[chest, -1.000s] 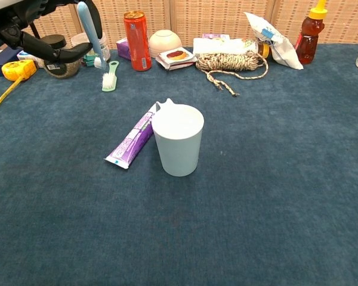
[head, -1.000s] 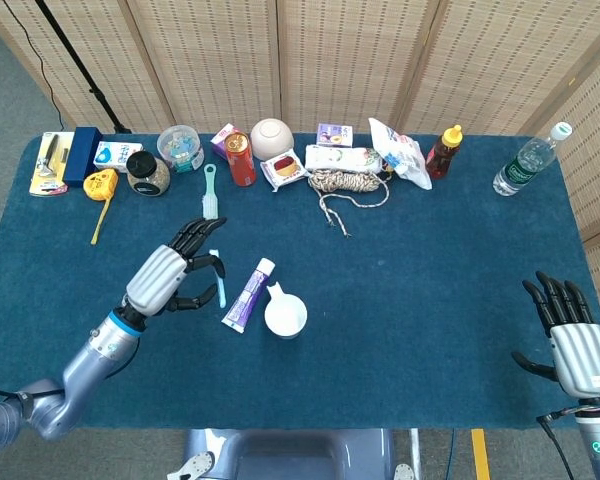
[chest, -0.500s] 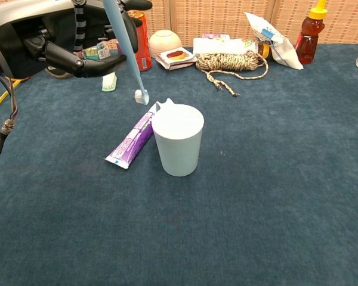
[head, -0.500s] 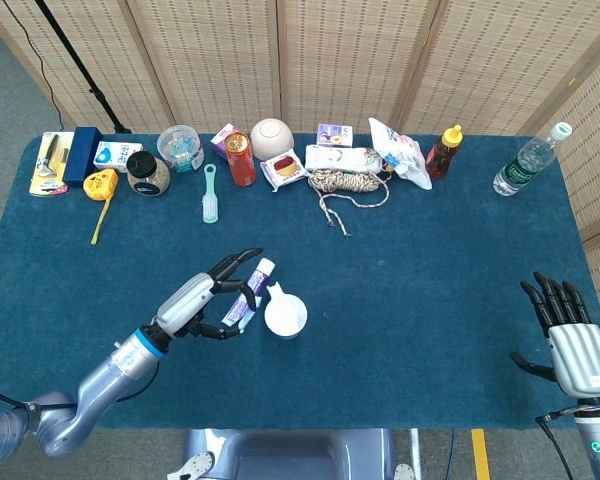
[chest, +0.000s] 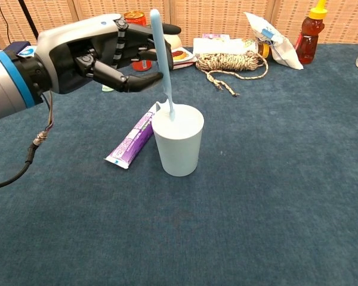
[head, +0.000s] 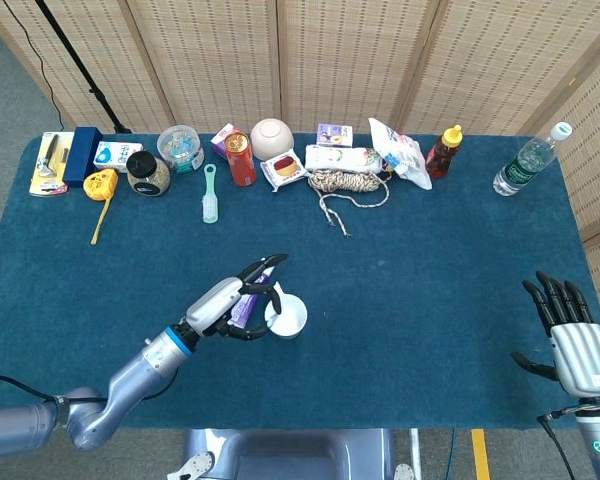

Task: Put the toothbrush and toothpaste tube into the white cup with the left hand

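The left hand [chest: 107,56] pinches one toothbrush [chest: 160,59], its head inside one white cup [chest: 178,147]; one toothpaste tube [chest: 133,137] lies just below the fingers. The right hand [head: 572,338] is spread, holding nothing.

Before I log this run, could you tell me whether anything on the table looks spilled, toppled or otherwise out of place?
Nothing stands out. The white cup stands upright, with the toothpaste tube lying flat against its left side. The left hand holds the toothbrush nearly upright, its lower end just inside the cup's rim. No spill shows on the blue table.

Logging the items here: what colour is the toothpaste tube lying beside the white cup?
Purple, with a white cap end: the toothpaste tube shows best in the chest view.
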Robot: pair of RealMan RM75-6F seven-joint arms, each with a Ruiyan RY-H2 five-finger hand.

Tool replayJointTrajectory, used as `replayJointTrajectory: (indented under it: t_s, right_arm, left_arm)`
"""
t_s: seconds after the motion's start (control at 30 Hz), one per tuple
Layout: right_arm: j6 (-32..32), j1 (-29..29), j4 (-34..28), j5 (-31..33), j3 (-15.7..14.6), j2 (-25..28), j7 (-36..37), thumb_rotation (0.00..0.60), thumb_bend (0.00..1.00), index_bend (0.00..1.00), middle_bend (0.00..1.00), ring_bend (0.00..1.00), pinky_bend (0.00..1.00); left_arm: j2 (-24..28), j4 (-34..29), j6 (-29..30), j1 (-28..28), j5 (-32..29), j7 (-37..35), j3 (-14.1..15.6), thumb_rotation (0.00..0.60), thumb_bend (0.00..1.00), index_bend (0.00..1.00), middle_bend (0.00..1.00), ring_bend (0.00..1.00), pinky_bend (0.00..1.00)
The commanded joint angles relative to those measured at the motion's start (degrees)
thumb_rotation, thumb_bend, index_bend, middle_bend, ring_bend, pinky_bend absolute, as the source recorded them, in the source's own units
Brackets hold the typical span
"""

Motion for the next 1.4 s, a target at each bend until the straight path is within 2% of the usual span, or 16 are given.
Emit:
replayJointTrajectory:
  t_s: [0.03, 0.13, 0.2, 0.33, 0.4, 0.73, 1.0, 1.1, 1.17, 1.2, 1.23, 1.3, 1.4]
  right_arm:
    - [-0.12, 0.05, 0.1, 0.02, -0.01, -0.01, 0.08, 0.6, 0.0, 0.05, 0.0, 0.0, 0.0]
    - [-0.23, 0.11, 0.17, 0.01, -0.04, -0.02, 0.18, 0.6, 0.0, 0.05, 0.0, 0.0, 0.0]
    - [-0.22, 0.1, 0.21, 0.04, -0.04, -0.01, 0.22, 0.6, 0.0, 0.05, 0.0, 0.0, 0.0]
    - [-0.22, 0.07, 0.27, 0.19, 0.02, 0.03, 0.39, 0.6, 0.0, 0.05, 0.0, 0.0, 0.0]
    - [-0.25, 0.08, 0.3, 0.23, 0.04, 0.03, 0.39, 0.6, 0.0, 0.05, 0.0, 0.0, 0.0]
    - [-0.15, 0.11, 0.23, -0.13, -0.12, -0.13, 0.24, 0.6, 0.0, 0.06, 0.0, 0.0, 0.0]
    - [0.03, 0.02, 0.05, -0.18, -0.14, -0.06, 0.22, 0.6, 0.0, 0.06, 0.0, 0.0, 0.0]
    - [0.02, 0.05, 0.0, -0.21, -0.13, -0.04, 0.27, 0.6, 0.0, 0.06, 0.0, 0.0, 0.0]
    - [-0.08, 0.09, -0.04, -0.23, -0.16, -0.06, 0.21, 0.6, 0.0, 0.06, 0.0, 0.0, 0.0]
    - [-0.14, 0.13, -0.08, -0.27, -0.19, -0.1, 0.09, 0.6, 0.0, 0.06, 0.0, 0.0, 0.0]
    - [-0.19, 0.17, -0.19, -0.4, -0.26, -0.15, -0.12, 0.6, 0.0, 0.06, 0.0, 0.0, 0.0]
    - [-0.2, 0.16, -0.37, -0.41, -0.29, -0.23, -0.49, 0.6, 0.0, 0.06, 0.0, 0.0, 0.0]
    - [-0.36, 0.19, -0.47, -0.3, -0.3, -0.28, -0.77, 0.6, 0.0, 0.06, 0.0, 0.0, 0.0]
  left_arm:
    - [-2.05, 1.77, -2.24, -1.05, -2.53, 1.65, -1.23, 0.6, 0.4, 0.6, 0.0, 0.0, 0.0]
    - [-3.91, 3.32, -3.57, -1.5, -4.23, 3.49, -1.7, 0.6, 0.4, 0.57, 0.0, 0.0, 0.0]
    - [-4.8, 4.04, -3.75, -1.52, -4.6, 4.54, -1.79, 0.6, 0.4, 0.47, 0.0, 0.0, 0.0]
    - [-5.15, 4.56, -3.43, -1.24, -4.02, 5.06, -1.61, 0.6, 0.4, 0.17, 0.0, 0.0, 0.0]
    - [-5.16, 4.8, -2.99, -0.98, -3.68, 5.18, -1.55, 0.6, 0.4, 0.12, 0.0, 0.0, 0.0]
    - [-3.95, 5.11, -1.92, 0.13, -2.21, 4.78, -0.85, 0.6, 0.4, 0.09, 0.0, 0.0, 0.0]
    - [0.69, 7.17, 3.95, 2.22, 2.9, 6.76, -0.22, 0.6, 0.39, 0.08, 0.0, 0.0, 0.0]
    - [3.13, 10.97, 4.93, 2.72, 5.3, 10.98, 1.14, 0.6, 0.39, 0.01, 0.0, 0.0, 0.0]
    - [3.87, 13.4, 4.55, 2.74, 6.34, 14.16, 2.15, 0.6, 0.38, 0.0, 0.0, 0.0, 0.0]
    - [4.16, 15.81, 4.36, 2.67, 7.34, 17.7, 2.89, 0.6, 0.37, 0.0, 0.0, 0.0, 0.0]
    - [4.33, 20.26, 3.68, 2.27, 8.92, 24.45, 3.84, 0.6, 0.36, 0.0, 0.0, 0.0, 0.0]
    - [3.07, 23.57, 3.66, 2.21, 9.23, 29.26, 3.98, 0.6, 0.36, 0.0, 0.0, 0.0, 0.0]
    - [1.84, 26.24, 3.1, 1.94, 9.27, 32.27, 4.17, 0.6, 0.36, 0.0, 0.0, 0.0, 0.0]
